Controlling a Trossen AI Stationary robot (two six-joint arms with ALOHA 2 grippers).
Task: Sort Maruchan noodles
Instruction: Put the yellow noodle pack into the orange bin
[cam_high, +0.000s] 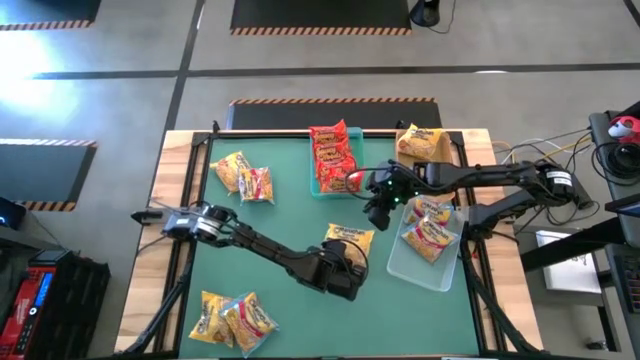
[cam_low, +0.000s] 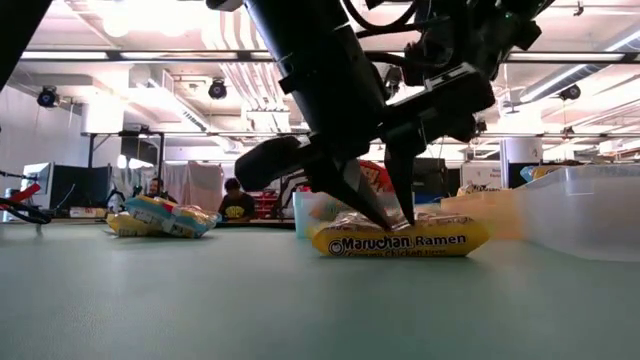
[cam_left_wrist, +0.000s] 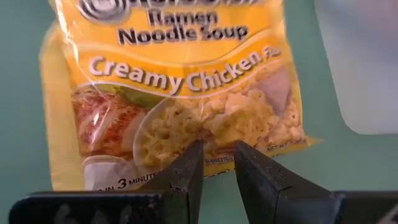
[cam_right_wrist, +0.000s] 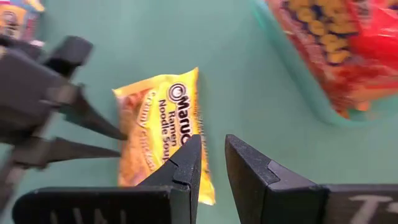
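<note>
Left gripper (cam_high: 348, 262) lowered at the near edge of a yellow-orange crinkly plastic Creamy Chicken ramen packet (cam_high: 349, 239), lying flat on the green table mat (cam_high: 280, 210) mid-table; fingers nearly together with a narrow gap, tips at the packet's edge, apparently to pinch it; no grasp confirmed. Right gripper (cam_high: 378, 212) held above the mat between this packet and the teal rectangular tray (cam_high: 318, 187); fingers narrowly parted, holding nothing.

Teal tray: red packets (cam_high: 335, 157), stacked. Clear rectangular plastic tray (cam_high: 405, 266), just right of the yellow-orange packet: yellow-white packets (cam_high: 430, 228). Loose packets elsewhere on the mat, presumably unsorted.
</note>
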